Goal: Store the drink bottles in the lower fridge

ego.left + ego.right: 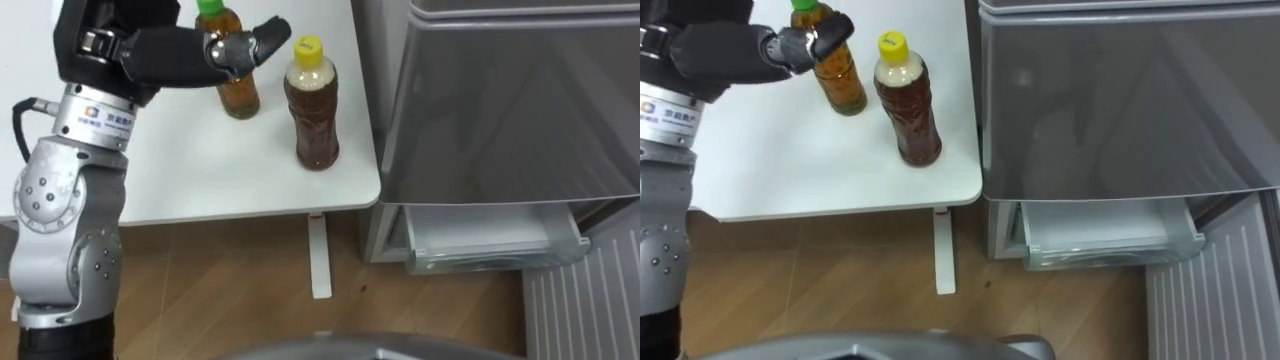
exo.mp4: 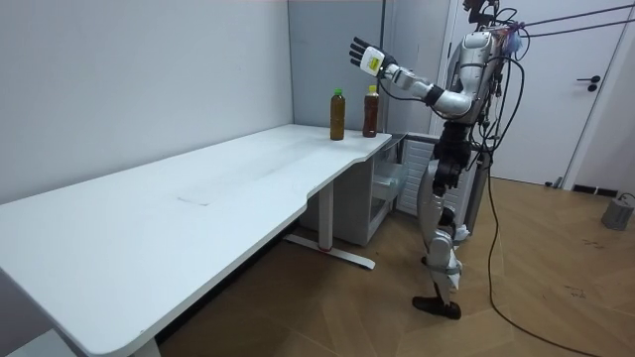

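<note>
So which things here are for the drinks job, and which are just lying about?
For the job: green-capped bottle, yellow-capped bottle, open lower fridge drawer, left hand.
Just there: white table, grey container on the floor.

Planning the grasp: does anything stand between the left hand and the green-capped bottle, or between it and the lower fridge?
Nothing visible lies between the open left hand and the green-capped bottle. The yellow-capped bottle stands beside it on the fridge side, in the way toward the open lower fridge.
</note>
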Tool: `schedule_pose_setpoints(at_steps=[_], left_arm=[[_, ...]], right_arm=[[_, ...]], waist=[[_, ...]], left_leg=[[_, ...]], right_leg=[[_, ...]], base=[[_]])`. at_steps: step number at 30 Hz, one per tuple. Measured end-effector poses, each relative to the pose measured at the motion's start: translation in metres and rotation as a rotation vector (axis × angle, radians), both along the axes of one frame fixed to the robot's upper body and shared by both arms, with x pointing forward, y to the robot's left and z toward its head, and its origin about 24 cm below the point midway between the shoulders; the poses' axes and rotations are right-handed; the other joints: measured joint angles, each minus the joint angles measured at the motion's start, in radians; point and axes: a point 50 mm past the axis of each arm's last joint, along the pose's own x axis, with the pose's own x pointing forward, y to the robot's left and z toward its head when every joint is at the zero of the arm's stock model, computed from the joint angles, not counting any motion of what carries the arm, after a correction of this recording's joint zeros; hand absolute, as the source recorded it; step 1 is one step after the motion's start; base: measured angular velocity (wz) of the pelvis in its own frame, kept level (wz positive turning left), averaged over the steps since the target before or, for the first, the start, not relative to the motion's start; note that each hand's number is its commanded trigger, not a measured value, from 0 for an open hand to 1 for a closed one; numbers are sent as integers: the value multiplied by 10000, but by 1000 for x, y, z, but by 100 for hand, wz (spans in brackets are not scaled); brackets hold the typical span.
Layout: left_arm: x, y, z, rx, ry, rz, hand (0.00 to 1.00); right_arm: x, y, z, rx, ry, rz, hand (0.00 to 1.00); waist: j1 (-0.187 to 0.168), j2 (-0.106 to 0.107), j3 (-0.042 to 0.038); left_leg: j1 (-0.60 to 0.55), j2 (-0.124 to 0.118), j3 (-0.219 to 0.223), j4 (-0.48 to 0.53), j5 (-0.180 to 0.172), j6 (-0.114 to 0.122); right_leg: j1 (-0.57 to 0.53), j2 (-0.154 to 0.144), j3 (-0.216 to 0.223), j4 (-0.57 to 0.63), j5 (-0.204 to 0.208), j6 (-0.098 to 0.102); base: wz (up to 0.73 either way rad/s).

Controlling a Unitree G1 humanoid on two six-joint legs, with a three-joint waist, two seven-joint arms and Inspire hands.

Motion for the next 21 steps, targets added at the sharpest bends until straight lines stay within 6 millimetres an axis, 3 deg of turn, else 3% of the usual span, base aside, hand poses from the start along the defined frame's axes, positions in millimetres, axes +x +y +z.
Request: schedule_pose_setpoints(at_steps=[11,21], left_arm=[[2,-14,-10,-178,514,-892,0],[4,-14,-19,-178,1021,-1122,0]], right_arm=[[-3,3,-1,98,265,-10,0],[-5,5,-2,160,336,-81,0]], waist=[[27,-87,53],[11,-117,47]], left_leg=[[14,18,239,0,1,0],[8,28,413,-7,1,0]], right_leg=[[-26,-9,21,3,0,0],[-76,-9,152,51,3,-4]], base=[[0],[-2]])
